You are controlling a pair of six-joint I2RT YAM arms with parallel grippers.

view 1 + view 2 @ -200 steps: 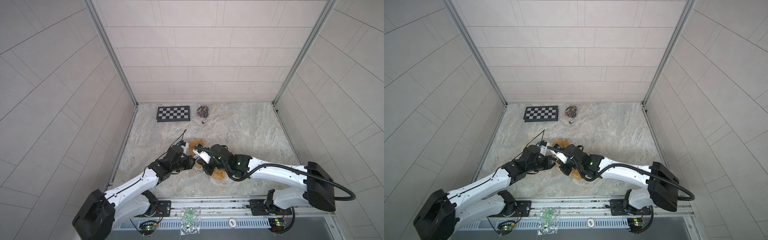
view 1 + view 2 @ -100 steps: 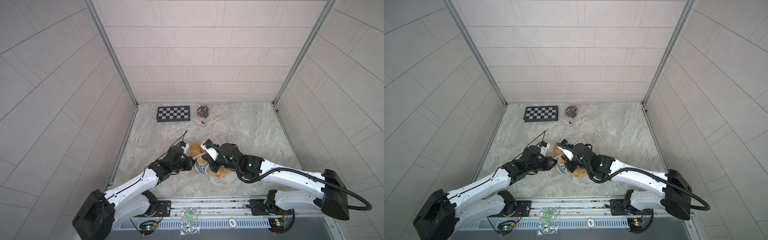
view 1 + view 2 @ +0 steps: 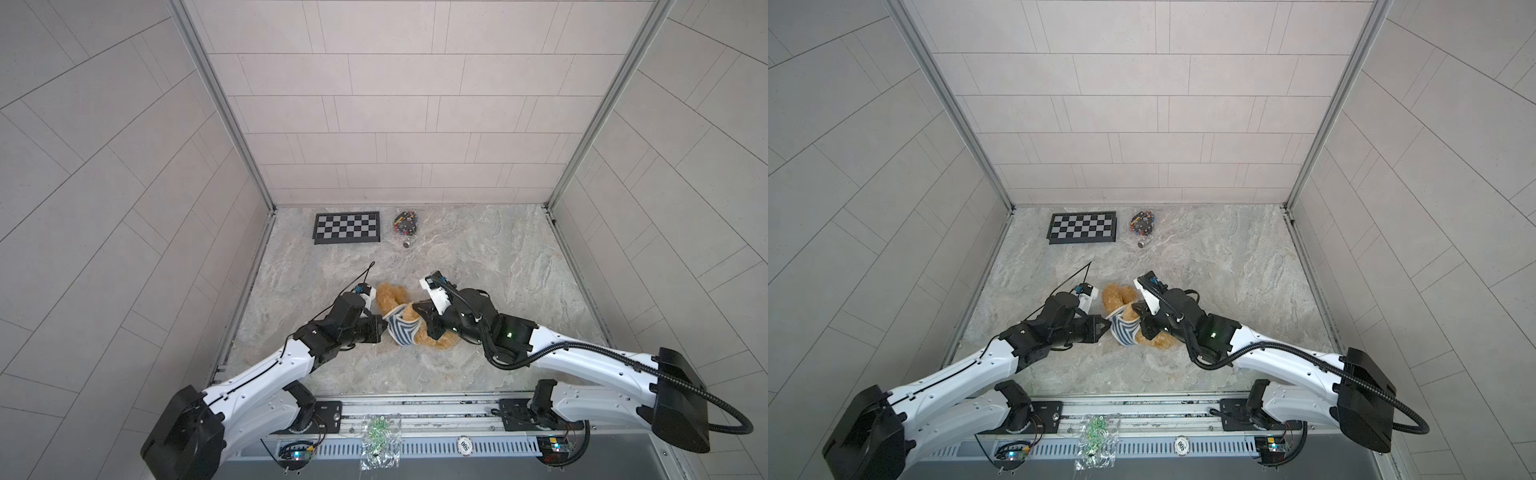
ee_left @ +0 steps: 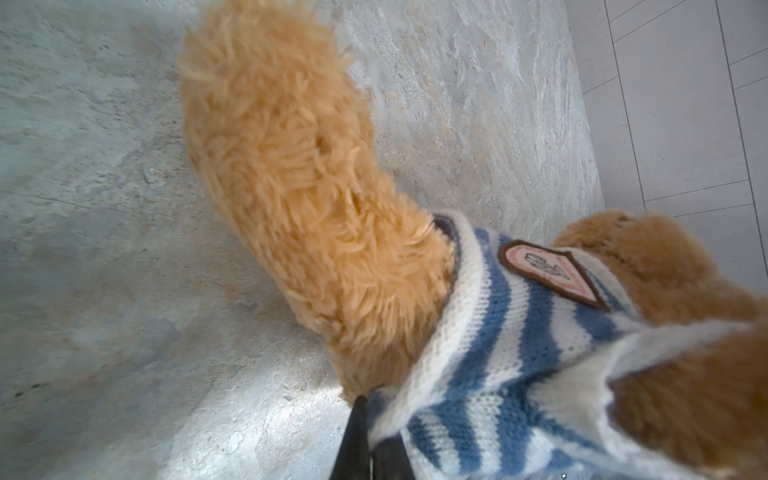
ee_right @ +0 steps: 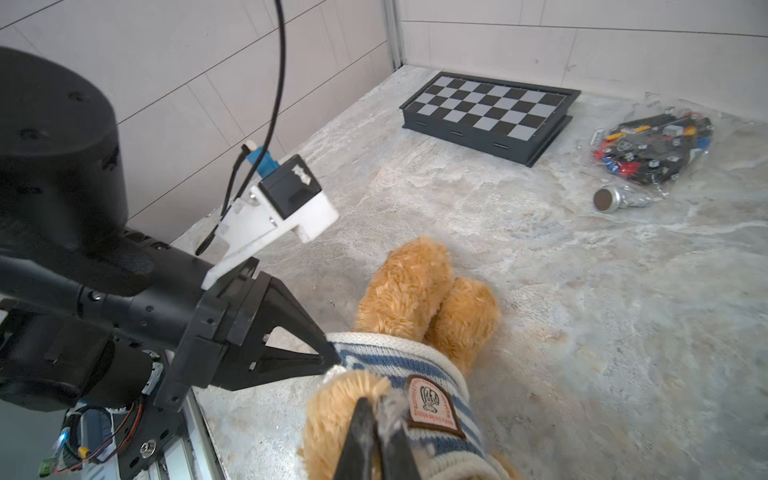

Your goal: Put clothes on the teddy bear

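Observation:
The teddy bear [image 3: 390, 296] [image 3: 1116, 296] lies on the marble table between both arms, its fluffy golden legs [image 5: 415, 291] pointing toward the back wall. A blue-and-white striped shirt [image 3: 402, 330] [image 3: 1126, 331] [image 4: 498, 332] with a chest patch [image 5: 430, 401] wraps its body. My left gripper [image 3: 384, 328] [image 3: 1106, 325] [image 4: 370, 419] [image 5: 328, 359] is shut on the shirt's edge at the bear's left side. On the other side, beside the patch, my right gripper [image 3: 428, 322] [image 3: 1144, 324] [image 5: 380, 415] is at the bear's arm. The bear's head is hidden.
A folded chessboard [image 3: 347, 227] [image 5: 490, 116] lies at the back left, with a clear bag of small parts [image 3: 406, 220] [image 5: 652, 145] and a metal cylinder [image 3: 406, 244] [image 5: 609, 199] beside it. The left wall stands close to my left arm.
My right gripper has pulled back to the right, away from my left gripper. The left gripper has held its place.

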